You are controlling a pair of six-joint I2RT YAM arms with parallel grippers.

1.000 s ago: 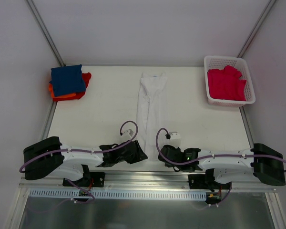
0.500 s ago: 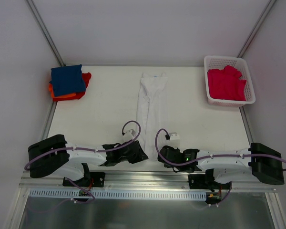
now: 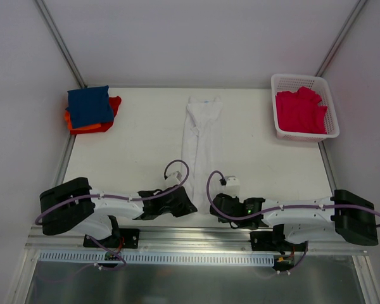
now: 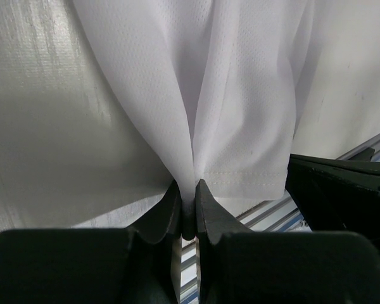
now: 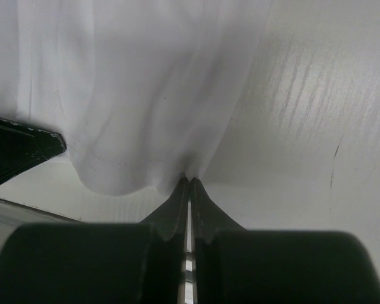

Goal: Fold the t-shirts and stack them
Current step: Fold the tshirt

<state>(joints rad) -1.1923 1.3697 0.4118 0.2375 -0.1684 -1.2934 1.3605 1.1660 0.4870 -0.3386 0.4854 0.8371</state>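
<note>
at the far left corner of the table (image 3: 133, 152) a folded navy t-shirt (image 3: 88, 106) lies on an orange-red t-shirt (image 3: 116, 104), well apart from the work. the left gripper (image 4: 188, 190) is pinched closed on the near hem of the white t-shirt (image 3: 201, 136), which lies as a long narrow strip down the middle of the table, collar at the far end. its bite looks thin: only a small pucker of cloth sits between the jaws, so a quick lift could let the hem slide out, or it may hold the top layer alone and leave the lower ones on the table. the right gripper (image 5: 189, 183) is likewise closed on the hem's other corner, again by a slim fold at the very tips. the two stand near each other, so if they rise unevenly or drift together the strip could twist or the fingers could knock. carried too far, the fold would land crooked over the collar. at the far right the white basket (image 3: 297, 76) holds a crimson-pink t-shirt (image 3: 301, 111), untouched.
</note>
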